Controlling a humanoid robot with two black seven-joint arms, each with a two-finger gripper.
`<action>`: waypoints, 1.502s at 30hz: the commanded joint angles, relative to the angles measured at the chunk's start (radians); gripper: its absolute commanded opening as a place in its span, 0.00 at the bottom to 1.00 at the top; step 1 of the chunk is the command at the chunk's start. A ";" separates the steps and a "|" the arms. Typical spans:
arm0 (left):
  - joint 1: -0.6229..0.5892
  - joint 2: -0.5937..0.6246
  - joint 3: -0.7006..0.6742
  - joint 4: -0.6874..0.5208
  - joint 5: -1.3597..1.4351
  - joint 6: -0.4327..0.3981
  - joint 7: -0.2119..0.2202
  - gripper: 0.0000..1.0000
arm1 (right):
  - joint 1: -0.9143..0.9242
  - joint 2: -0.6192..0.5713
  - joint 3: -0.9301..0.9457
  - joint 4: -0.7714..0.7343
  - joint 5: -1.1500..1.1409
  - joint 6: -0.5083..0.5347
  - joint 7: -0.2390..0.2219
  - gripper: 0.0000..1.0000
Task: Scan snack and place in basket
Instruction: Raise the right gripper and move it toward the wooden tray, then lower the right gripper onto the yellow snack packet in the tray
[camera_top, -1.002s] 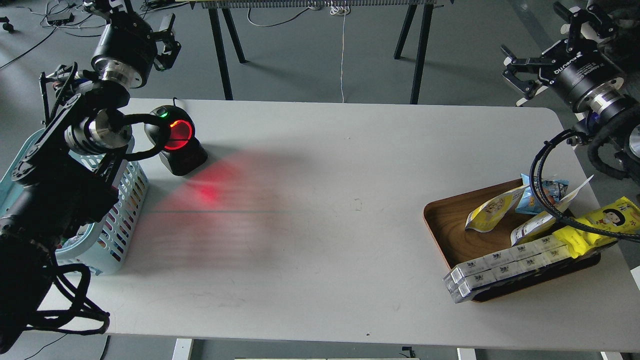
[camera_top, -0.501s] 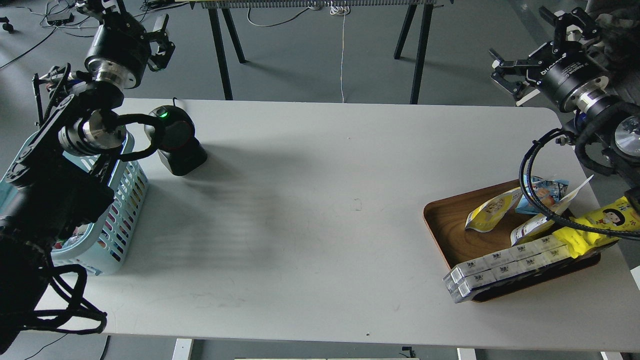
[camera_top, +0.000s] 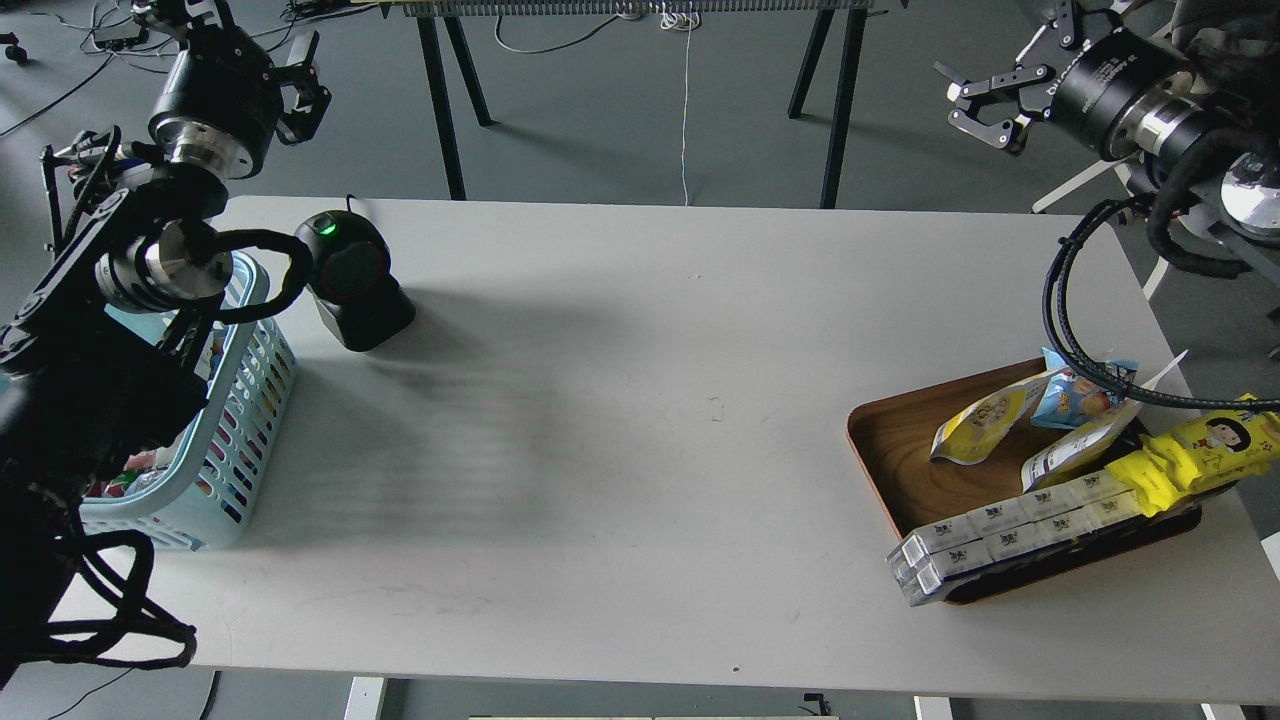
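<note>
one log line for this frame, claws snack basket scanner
left claw: open, empty, raised | right claw: open, empty, raised | snack: in wooden tray | basket: table's left edge | scanner: green light on

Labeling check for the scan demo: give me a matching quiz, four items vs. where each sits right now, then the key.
Items:
1. snack
2. basket
3. scanner
4. right gripper

Places:
A. table's left edge, under the left arm
B. in the air beyond the table's far right corner
C. in the wooden tray
D. on the table, just right of the basket's far end

Pairs: 1-C, 2-A, 3-D, 4-B
</note>
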 joint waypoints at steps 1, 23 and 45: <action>-0.001 0.012 0.001 0.000 0.000 -0.001 -0.005 1.00 | 0.112 -0.033 -0.120 0.037 0.000 -0.011 -0.002 0.99; 0.002 0.015 -0.005 -0.001 -0.002 -0.001 -0.018 1.00 | 1.158 -0.213 -1.255 0.863 0.093 -0.642 -0.316 0.99; 0.002 0.014 0.001 -0.001 -0.002 0.000 -0.018 1.00 | 0.973 -0.247 -1.249 0.863 0.090 -0.689 -0.403 0.99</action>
